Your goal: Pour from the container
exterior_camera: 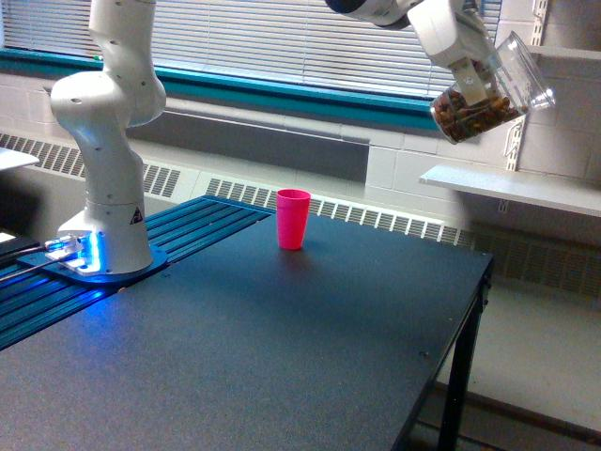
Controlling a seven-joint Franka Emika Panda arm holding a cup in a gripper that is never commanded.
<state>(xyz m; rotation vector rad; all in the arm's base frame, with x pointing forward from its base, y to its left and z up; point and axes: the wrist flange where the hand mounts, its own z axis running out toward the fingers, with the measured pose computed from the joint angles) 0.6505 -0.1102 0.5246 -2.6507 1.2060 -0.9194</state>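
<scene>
Well below the gripper and toward the exterior view's left, 1 pink cup [293, 218] stands on the table [282, 357]. The gripper [472, 83] clamps the tilted container [490, 91]: rigid, slick, probably light, brown contents settled low; mid-wall hold suits.

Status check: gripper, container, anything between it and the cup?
Gripper shut on container, held high, tilted, brown contents inside. Pink cup upright on table, well off to the exterior view's left. Path clear.

The room is fairly bright with soft light coming through the window blinds [282, 38], a blue glow shines at the robot's base [89, 254], the dark table [282, 357] shows only faint shadows, and everything looks slightly blurry.
</scene>
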